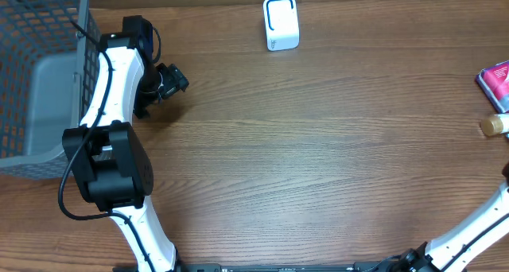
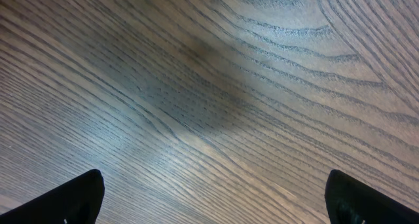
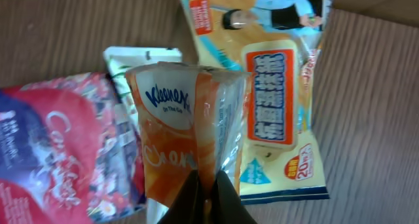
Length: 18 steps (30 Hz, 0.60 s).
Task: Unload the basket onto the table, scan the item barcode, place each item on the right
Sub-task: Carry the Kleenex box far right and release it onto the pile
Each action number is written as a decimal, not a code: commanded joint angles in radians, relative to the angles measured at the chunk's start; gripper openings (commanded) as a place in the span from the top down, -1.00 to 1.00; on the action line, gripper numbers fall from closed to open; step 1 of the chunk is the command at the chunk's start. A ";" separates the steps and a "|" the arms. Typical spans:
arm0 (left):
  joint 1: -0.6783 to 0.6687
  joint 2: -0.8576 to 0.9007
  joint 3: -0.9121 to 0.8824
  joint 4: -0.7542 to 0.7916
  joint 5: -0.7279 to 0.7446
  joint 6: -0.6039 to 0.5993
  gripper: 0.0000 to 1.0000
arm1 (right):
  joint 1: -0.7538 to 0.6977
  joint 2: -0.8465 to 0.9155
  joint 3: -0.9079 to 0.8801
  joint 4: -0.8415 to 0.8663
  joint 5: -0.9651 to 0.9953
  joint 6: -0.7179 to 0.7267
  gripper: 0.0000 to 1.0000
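My right gripper (image 3: 208, 196) is pinched shut on the Kleenex pack (image 3: 186, 119), holding the film at its 6 o'clock end, at the table's (image 1: 318, 161) 3 o'clock edge. I judge it light, soft and slick, so a seam grip is safest. My left gripper (image 2: 213, 207) is spread wide and empty.

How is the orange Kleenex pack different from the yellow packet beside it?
The Kleenex pack is orange with a blue logo; the yellow packet has a red panel of Chinese characters. The Kleenex pack is pinched in the shut right gripper; the yellow packet lies loose on the table. Both have shiny plastic wrappers.
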 commanded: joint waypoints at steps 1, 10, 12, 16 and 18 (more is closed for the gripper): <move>0.004 0.004 0.014 -0.003 -0.011 -0.021 -1.00 | -0.010 -0.032 -0.026 0.011 -0.010 0.009 0.88; 0.004 0.004 0.014 -0.003 -0.011 -0.021 -1.00 | 0.003 -0.032 -0.027 -0.012 -0.062 -0.032 0.26; 0.004 0.004 0.014 -0.003 -0.011 -0.021 -1.00 | 0.005 -0.039 -0.027 -0.039 -0.171 -0.032 0.33; 0.004 0.004 0.014 -0.003 -0.011 -0.021 -1.00 | 0.014 -0.096 -0.026 -0.076 -0.331 -0.032 0.24; 0.004 0.004 0.014 -0.003 -0.011 -0.021 -0.99 | 0.021 -0.133 -0.026 -0.105 -0.341 -0.032 0.12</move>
